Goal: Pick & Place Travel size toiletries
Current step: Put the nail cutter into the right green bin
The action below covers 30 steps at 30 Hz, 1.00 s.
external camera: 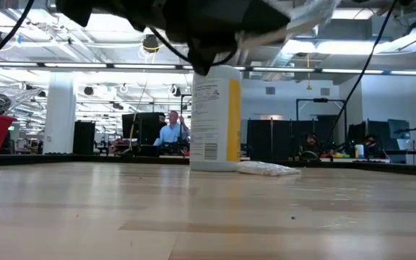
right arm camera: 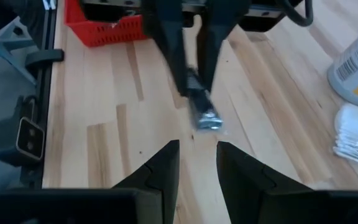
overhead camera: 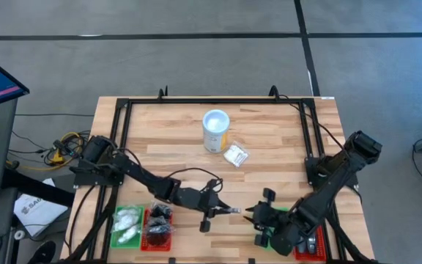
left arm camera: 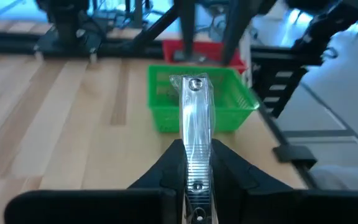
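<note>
My left gripper (overhead camera: 222, 210) is near the table's near edge at mid-table, shut on a clear-wrapped silver nail clipper (left arm camera: 194, 118). The clipper points toward a green tray (left arm camera: 160, 118) on the right. My right gripper (right arm camera: 196, 152) is open over that green tray (overhead camera: 268, 233), facing the clipper (right arm camera: 205, 117) with a gap between them. A white packet (overhead camera: 235, 155) lies flat on the table beside the white tub (overhead camera: 215, 130). White packets (overhead camera: 127, 222) lie in the left green tray, and black round ones (overhead camera: 158, 224) lie in the left red tray. My left gripper pinches the wrapped clipper between its two fingers by the near end (left arm camera: 196, 158). The fingers lie along it. Its free end (left arm camera: 194, 84) sticks out past the fingertips toward the table's right. The clipper is lifted clear of the table.
A red tray (overhead camera: 312, 243) sits just right of the right green tray, at the table's near right corner. The tub (external camera: 215, 119) and the white packet (external camera: 267, 168) stand mid-table toward the far side. A black frame rail (overhead camera: 218, 101) runs round the table. Bare wood (overhead camera: 269, 176) lies between the tub and the grippers.
</note>
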Motion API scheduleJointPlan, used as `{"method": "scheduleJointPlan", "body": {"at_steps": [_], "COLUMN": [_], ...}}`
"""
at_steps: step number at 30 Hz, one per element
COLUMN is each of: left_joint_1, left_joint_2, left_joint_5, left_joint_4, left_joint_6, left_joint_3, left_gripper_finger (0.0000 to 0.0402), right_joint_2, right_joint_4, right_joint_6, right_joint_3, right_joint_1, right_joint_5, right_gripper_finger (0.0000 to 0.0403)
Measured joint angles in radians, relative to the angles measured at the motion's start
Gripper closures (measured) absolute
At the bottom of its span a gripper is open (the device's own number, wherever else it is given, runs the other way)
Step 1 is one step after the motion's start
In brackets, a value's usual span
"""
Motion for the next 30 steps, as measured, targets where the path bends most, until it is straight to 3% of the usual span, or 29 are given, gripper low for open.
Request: {"method": "scheduleJointPlan", "body": {"at_steps": [30], "left_joint_1": [0.0], "left_joint_2": [-0.001], "left_joint_5": [-0.003], "left_joint_4": [0.088], "left_joint_6": [0.034], "left_joint_3": [0.001], "left_gripper_finger": [0.036], "right_joint_2": [0.0], "right_joint_4": [0.068], "right_joint_6": [-0.086], "right_joint_3": [0.0], "right_joint_1": [-0.039], "right_joint_5": [-0.004], "right_gripper_finger": [0.0305]}}
